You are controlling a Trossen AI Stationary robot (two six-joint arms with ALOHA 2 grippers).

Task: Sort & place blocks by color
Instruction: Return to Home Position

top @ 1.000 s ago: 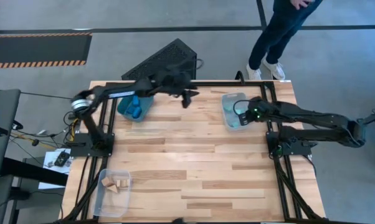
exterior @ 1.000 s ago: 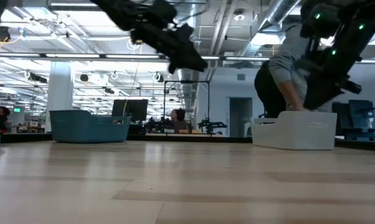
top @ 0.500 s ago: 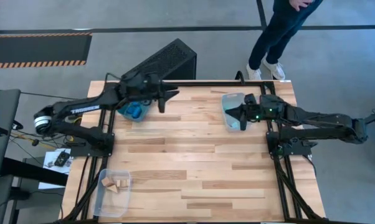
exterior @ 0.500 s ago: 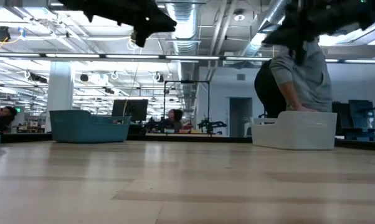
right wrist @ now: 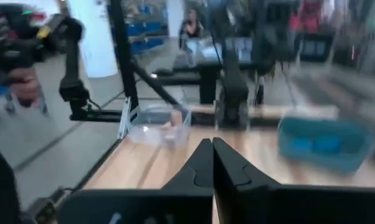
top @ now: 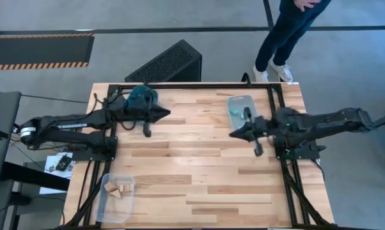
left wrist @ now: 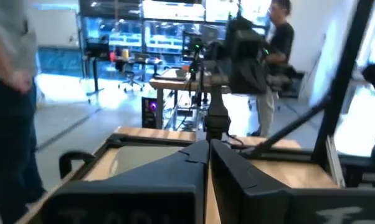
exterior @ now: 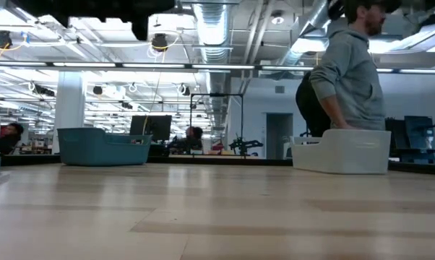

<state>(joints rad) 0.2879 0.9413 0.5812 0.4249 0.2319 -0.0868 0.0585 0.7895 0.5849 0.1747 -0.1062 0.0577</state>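
My left gripper [top: 162,114] is shut and empty, level above the table beside the teal bin [top: 141,96]; its fingers meet in the left wrist view [left wrist: 208,147]. My right gripper [top: 233,133] is also shut and empty, just near of the clear bin [top: 240,106] at the far right, which shows cyan blocks [top: 236,116] at its bottom. Tan blocks [top: 117,189] lie in a clear bin [top: 107,206] at the near left. The right wrist view shows the shut gripper [right wrist: 212,144], tan blocks [right wrist: 173,118] and blue blocks [right wrist: 313,144] in the teal bin [right wrist: 321,158].
The low view shows the teal bin [exterior: 102,146] and the pale bin [exterior: 342,150] standing on the table's far part. A person [exterior: 347,72] stands beyond the far right edge, their legs [top: 285,38] visible from above. A black box [top: 170,64] lies behind the far edge.
My left arm has drawn back toward its own side. My left gripper has moved from the far middle toward the left, ending beside the teal bin. My right gripper has lifted out of the far-right clear bin and swung toward the near edge. It has left the low view upward.
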